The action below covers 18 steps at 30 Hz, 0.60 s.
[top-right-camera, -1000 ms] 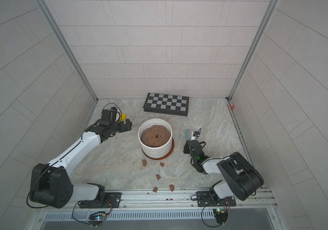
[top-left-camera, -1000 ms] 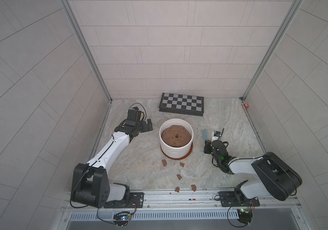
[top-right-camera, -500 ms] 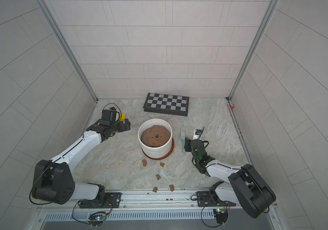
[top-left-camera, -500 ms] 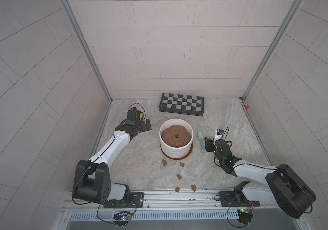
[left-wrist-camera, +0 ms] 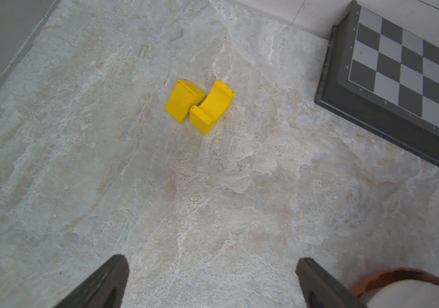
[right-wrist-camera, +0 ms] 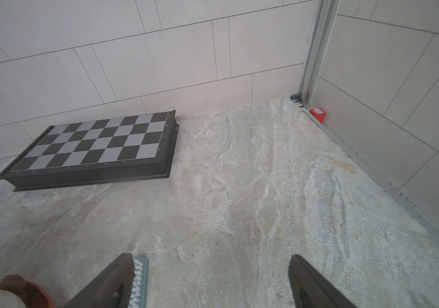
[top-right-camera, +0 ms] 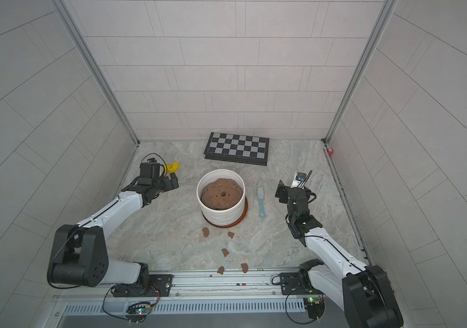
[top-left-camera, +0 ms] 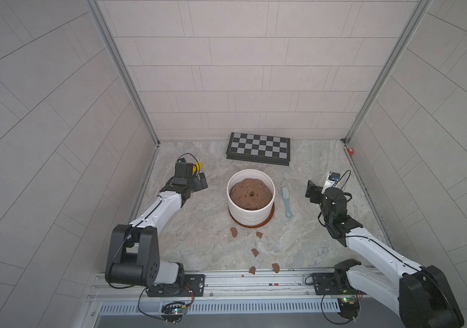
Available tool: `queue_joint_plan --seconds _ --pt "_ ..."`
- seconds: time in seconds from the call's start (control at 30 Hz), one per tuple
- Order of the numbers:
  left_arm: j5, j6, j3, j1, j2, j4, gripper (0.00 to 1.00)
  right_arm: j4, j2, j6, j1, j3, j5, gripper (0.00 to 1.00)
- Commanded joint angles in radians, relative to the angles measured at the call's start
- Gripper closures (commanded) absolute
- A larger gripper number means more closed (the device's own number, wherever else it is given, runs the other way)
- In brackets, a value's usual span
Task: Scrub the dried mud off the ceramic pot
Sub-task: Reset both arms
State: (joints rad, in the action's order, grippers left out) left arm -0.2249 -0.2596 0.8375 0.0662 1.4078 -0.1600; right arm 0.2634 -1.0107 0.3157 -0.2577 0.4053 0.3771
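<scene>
Marbled stone bench (top-left-camera: pixel 198 241), tiled walls (top-left-camera: pixel 241 71). White ribbed ceramic pot (top-left-camera: pixel 250 217), frame centre; pale-blue plastic brush (top-left-camera: pixel 286 201) right of it. Left fingers (left-wrist-camera: pixel 106 282), right fingers (right-wrist-camera: pixel 111 280): spread apart, empty.

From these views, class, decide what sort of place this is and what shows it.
Probably a robot test cell: tiled walls, marbled floor, plus the left arm and right arm mounted on a metal rail.
</scene>
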Motion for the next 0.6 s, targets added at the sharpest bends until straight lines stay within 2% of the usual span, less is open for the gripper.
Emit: queue_joint_plan --seconds 0.0,0.1,0.23,0.3,0.4,0.47,0.57 --pt "0.022 0.044 -0.062 -0.028 -0.019 0.108 0.0 0.015 -0.014 -0.066 0.058 0.015 -0.052 0.01" --pt "0.042 0.09 -0.112 -0.04 -0.023 0.196 0.0 0.075 -0.08 -0.116 0.13 0.029 -0.135 0.0" --pt "0.096 0.139 -0.173 -0.06 -0.012 0.33 0.0 0.277 -0.206 -0.188 0.163 -0.007 -0.122 0.0" --pt "0.111 0.161 -0.198 -0.063 -0.015 0.383 0.0 0.399 -0.277 -0.204 0.174 -0.037 -0.162 0.0" --pt "0.156 0.22 -0.27 -0.064 -0.004 0.587 0.0 0.492 -0.369 -0.266 0.181 -0.036 -0.224 0.0" --pt "0.171 0.224 -0.241 -0.068 0.033 0.588 0.0 0.524 -0.389 -0.3 0.184 -0.035 -0.239 0.0" --pt "0.216 0.244 -0.234 -0.07 0.073 0.587 0.0 0.64 -0.432 -0.264 0.239 -0.068 -0.316 0.0"
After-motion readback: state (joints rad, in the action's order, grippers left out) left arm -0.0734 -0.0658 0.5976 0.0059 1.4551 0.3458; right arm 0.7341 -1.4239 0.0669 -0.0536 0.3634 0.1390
